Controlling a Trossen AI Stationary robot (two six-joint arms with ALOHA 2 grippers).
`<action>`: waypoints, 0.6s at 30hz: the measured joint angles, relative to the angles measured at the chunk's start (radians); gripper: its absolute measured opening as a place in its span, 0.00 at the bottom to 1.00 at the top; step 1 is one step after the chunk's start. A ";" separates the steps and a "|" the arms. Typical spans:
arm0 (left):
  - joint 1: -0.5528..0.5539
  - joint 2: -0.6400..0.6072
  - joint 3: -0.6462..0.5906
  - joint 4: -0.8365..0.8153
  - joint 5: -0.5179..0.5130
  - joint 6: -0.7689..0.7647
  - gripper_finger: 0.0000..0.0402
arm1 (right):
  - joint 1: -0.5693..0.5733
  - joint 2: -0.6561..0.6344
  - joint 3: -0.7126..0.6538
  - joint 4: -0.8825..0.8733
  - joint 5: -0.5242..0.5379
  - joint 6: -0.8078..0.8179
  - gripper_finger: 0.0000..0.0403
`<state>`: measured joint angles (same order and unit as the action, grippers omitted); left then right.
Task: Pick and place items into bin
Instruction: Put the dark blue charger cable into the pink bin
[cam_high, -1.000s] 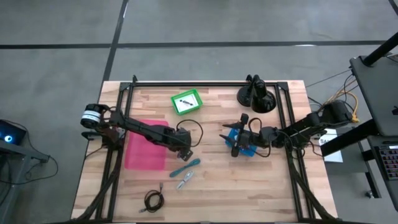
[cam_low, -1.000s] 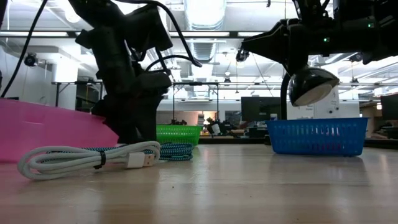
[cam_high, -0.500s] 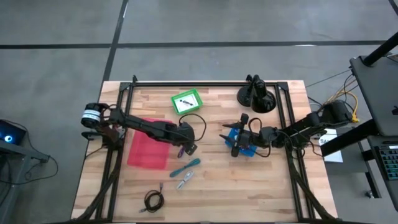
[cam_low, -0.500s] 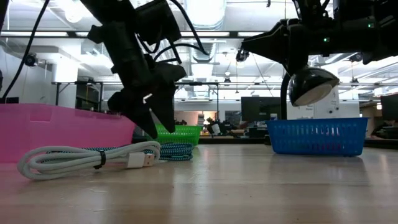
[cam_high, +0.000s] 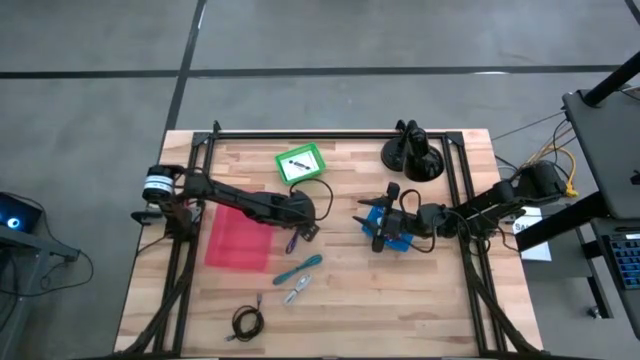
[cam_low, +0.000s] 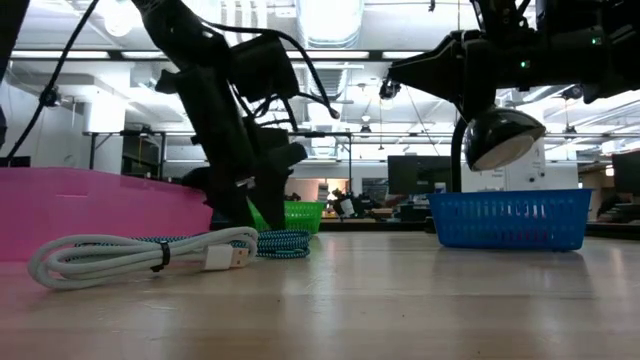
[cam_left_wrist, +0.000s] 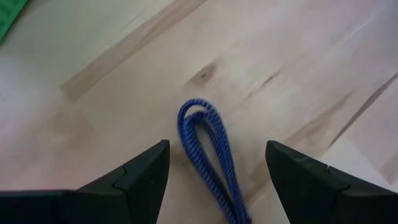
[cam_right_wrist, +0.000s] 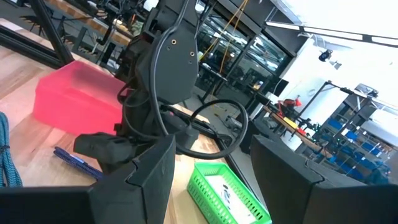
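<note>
L end effector (cam_left_wrist: 214, 163) released over blue cord (cam_left_wrist: 208, 149), near end cut off; R end effector (cam_right_wrist: 208, 163) released.

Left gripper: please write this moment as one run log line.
left gripper: open, low over purple cord, fingers either side | held: nothing | right gripper: open, over blue basket

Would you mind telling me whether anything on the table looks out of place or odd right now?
Nothing looks damaged or spilled. Loose items simply lie on the table: a blue cord between the open left gripper's fingers, a teal cable and a black coiled cable.
</note>
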<state>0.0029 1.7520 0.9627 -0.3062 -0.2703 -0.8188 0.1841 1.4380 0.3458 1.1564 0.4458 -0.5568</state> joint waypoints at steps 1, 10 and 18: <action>0.000 0.004 0.000 0.013 0.000 0.013 0.62 | 0.000 0.000 0.000 0.000 0.000 0.000 0.49; 0.003 0.007 -0.001 0.019 -0.019 0.017 0.62 | 0.000 0.000 -0.001 -0.001 0.000 -0.005 0.49; 0.003 0.012 -0.001 0.018 -0.022 0.023 0.56 | 0.000 0.000 -0.002 0.000 0.000 -0.005 0.49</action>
<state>0.0055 1.7641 0.9615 -0.2882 -0.2923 -0.7958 0.1841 1.4380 0.3439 1.1561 0.4461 -0.5613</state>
